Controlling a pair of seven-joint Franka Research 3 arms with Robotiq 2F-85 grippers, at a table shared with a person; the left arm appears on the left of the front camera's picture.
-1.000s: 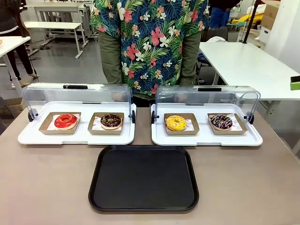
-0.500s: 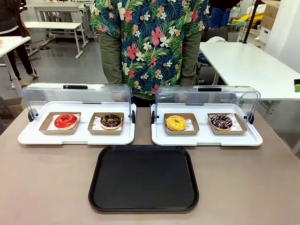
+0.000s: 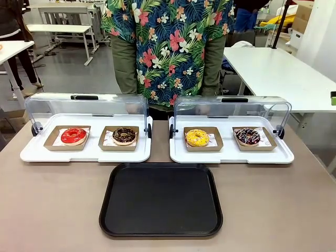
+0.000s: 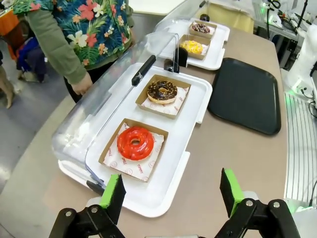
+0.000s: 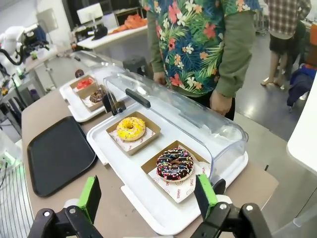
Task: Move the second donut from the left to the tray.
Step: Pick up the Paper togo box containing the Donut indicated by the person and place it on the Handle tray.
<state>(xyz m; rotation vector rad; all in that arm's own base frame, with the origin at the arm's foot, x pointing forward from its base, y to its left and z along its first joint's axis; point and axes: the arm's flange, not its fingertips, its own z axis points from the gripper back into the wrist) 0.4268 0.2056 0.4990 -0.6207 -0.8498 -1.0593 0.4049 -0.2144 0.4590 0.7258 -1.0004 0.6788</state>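
**Four boxed donuts, black tray in front**

We see two white display trays side by side on the desk [image 3: 47,210], their clear lids [image 3: 86,105] tipped back. The left display tray [image 3: 84,155] holds a red donut [image 3: 73,135]. To its right is the second donut from the left [image 3: 124,135], a dark chocolate ring in its own brown cardboard holder [image 3: 106,145]. The right display tray [image 3: 231,156] holds a yellow donut [image 3: 197,137] and a dark donut with colourful topping [image 3: 247,136], each in a holder. The black tray [image 3: 160,199] lies just in front of both. The left gripper [image 4: 171,186] and right gripper [image 5: 147,191] hover with fingers wide apart, gripping nothing.
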